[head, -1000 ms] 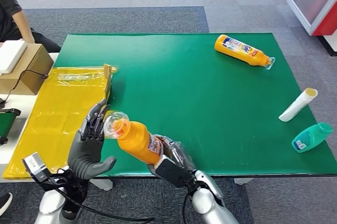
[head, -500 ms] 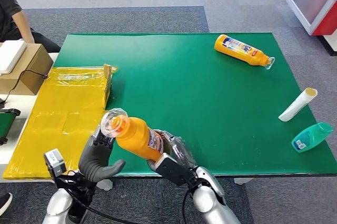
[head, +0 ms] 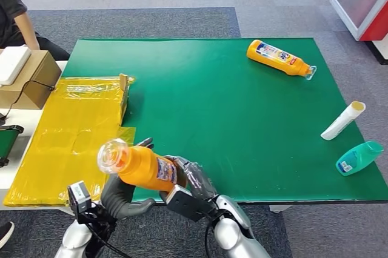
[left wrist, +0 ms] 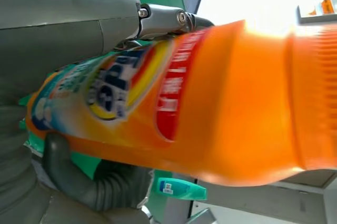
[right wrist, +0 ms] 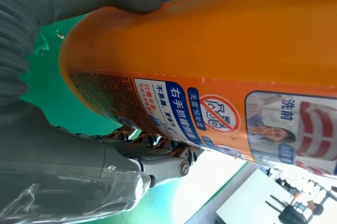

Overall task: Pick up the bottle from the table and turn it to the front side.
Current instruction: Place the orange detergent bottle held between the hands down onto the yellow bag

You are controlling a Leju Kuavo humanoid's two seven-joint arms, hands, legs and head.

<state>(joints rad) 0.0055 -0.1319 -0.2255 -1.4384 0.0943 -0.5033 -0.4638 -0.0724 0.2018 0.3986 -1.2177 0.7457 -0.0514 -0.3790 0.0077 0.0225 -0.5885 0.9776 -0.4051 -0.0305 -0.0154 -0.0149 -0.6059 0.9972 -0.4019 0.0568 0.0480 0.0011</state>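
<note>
An orange bottle (head: 142,166) with a clear cap hangs over the near edge of the green table (head: 219,106), lying almost level with its cap to the left. My right hand (head: 192,182) grips its base end, thumb over the top and fingers (right wrist: 159,153) underneath. My left hand (head: 120,194) cups the bottle from below near the neck, one finger reaching up behind it. Up close in the left wrist view, the bottle (left wrist: 218,103) shows its colourful front label, with my fingers (left wrist: 71,24) above and my thumb curled beneath. The right wrist view shows the bottle's (right wrist: 238,40) printed back label.
A second orange bottle (head: 279,58) lies at the far right of the table. A white tube (head: 343,120) and a teal bottle (head: 359,157) lie by the right edge. A yellow plastic bag (head: 73,131) covers the left side, beside a cardboard box (head: 32,79) and a seated person (head: 14,16).
My left hand has dropped from beside the cap to under the bottle and closed around it. The bottle has swung left and levelled out, carried by my right hand.
</note>
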